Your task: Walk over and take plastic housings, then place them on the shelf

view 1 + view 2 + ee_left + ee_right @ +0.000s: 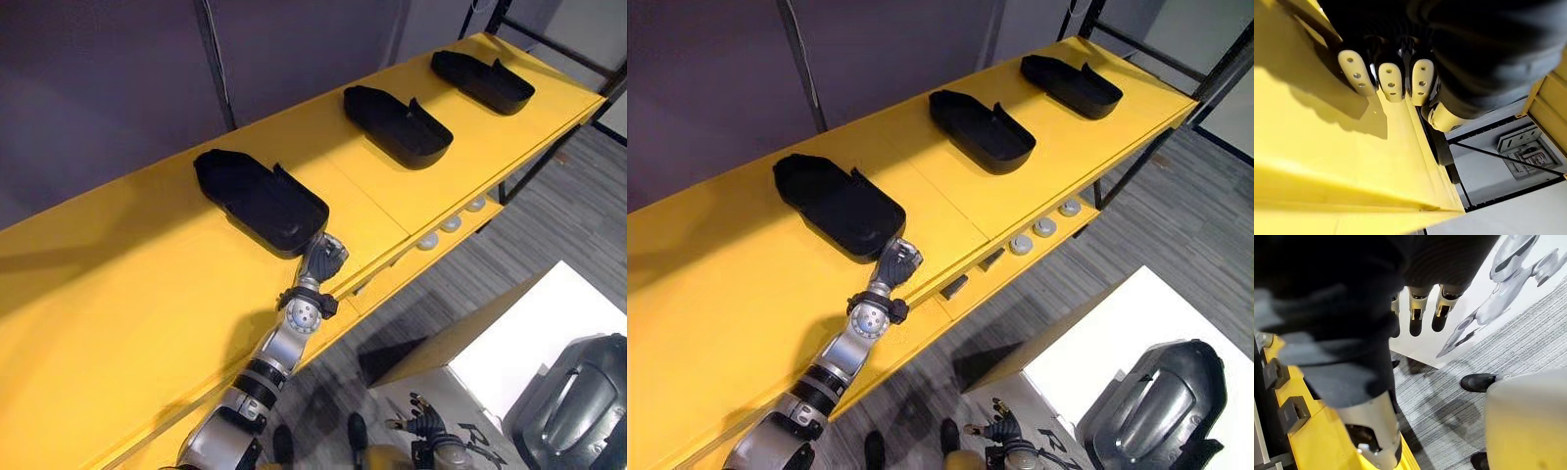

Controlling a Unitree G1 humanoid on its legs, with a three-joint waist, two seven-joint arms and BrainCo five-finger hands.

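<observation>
Left hand (323,257) at nearest housing (260,201) (long axis lying across yellow shelf (118,294)).

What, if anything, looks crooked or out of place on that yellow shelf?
Nothing stands out. The three plastic housings lie in an even row on the yellow shelf, all slanted alike, none tipped. The left hand sits by the nearest one's end.
</observation>
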